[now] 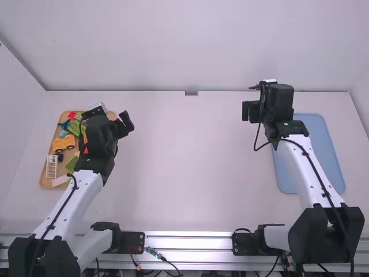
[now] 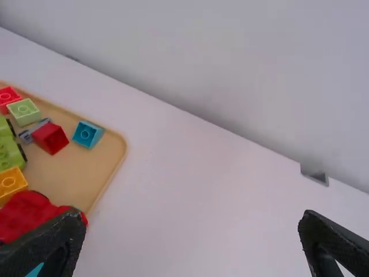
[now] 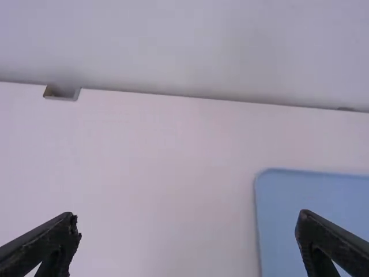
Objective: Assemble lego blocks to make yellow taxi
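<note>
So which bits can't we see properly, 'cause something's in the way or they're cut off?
- Left wrist view: the picture's left edge cuts off part of the tan tray.
- Left wrist view: a finger of the left gripper partly hides the red piece.
- High view: the left arm hides some of the tan tray.
- High view: the right arm hides some of the blue tray.

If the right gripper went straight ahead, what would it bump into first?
Most likely the white table in front of the right gripper; how steeply it tips down is unclear, so the back wall might come first instead.
</note>
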Motion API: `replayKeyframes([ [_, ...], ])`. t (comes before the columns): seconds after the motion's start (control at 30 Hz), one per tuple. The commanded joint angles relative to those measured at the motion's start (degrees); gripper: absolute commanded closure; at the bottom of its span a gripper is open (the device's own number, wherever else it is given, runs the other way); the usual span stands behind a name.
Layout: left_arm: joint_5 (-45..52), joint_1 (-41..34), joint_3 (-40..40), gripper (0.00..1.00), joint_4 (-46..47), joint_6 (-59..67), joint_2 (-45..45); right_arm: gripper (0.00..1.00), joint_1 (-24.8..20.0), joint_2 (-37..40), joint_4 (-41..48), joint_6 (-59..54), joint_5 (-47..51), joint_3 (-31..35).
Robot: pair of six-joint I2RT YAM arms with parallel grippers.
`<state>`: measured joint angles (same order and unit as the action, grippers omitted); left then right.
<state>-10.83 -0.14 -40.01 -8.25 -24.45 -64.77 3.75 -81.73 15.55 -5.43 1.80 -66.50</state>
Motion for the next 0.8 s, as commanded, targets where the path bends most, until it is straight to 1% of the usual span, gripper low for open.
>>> replayKeyframes([
  [0.0, -1.99, 1.92, -1.46, 0.01, 0.37, -3.62, -1.84, 0.01, 0.07, -0.28, -0.04, -3.72, -2.97, -1.33],
  [0.07, -2.25, 4.37, -2.93, 0.01, 3.32, -8.34, -3.26, 0.01, 0.07, -0.31, -0.13, -5.46, -5.27, -1.33],
  [0.1, -1.05, 7.28, -5.03, 0.02, 7.02, -11.25, -4.96, 0.01, 0.07, -0.31, -0.31, -5.51, -5.81, -1.33],
  [0.17, 1.33, 10.03, -7.28, 0.02, 9.92, -12.06, -7.02, 0.01, 0.07, -0.31, -0.31, -5.29, -5.90, -1.36],
  [0.23, 6.43, 14.67, -12.04, 0.00, 13.46, -12.30, -11.78, 0.01, 0.07, -0.31, -0.50, -5.35, -5.84, -1.36],
  [0.33, 7.06, 17.18, -16.26, 0.00, 16.44, -14.74, -15.85, 0.01, 0.07, -0.31, -0.70, -5.31, -5.88, -1.36],
  [0.43, 3.34, 20.15, -23.67, 0.00, 24.59, -21.15, -22.25, 0.01, 0.11, -0.28, -0.83, -5.31, -6.21, -1.36],
  [0.53, 2.89, 22.71, -30.71, 0.00, 30.88, -24.51, -28.57, 0.01, 0.07, -0.28, -0.70, -4.87, -6.45, -1.36],
  [0.57, 2.89, 24.33, -35.26, 0.02, 34.18, -25.28, -32.72, 0.01, 0.07, -0.28, -0.63, -4.90, -6.51, -1.36],
  [0.63, 2.86, 25.66, -38.95, 0.01, 36.83, -26.09, -36.00, 0.01, 0.07, -0.28, -0.50, -4.92, -6.49, -1.36],
  [0.7, 4.52, 27.74, -44.24, 0.01, 40.30, -26.57, -40.76, 0.01, 0.07, -0.28, -0.50, -4.90, -6.51, -1.36],
  [0.73, 6.86, 29.44, -48.28, 0.01, 42.82, -26.63, -44.46, 0.01, 0.09, -0.28, -0.50, -4.92, -6.51, -1.36],
  [0.77, 7.67, 30.03, -49.57, 0.01, 43.54, -26.85, -45.70, 0.01, 0.11, -0.28, -0.50, -4.92, -6.51, -1.36],
])
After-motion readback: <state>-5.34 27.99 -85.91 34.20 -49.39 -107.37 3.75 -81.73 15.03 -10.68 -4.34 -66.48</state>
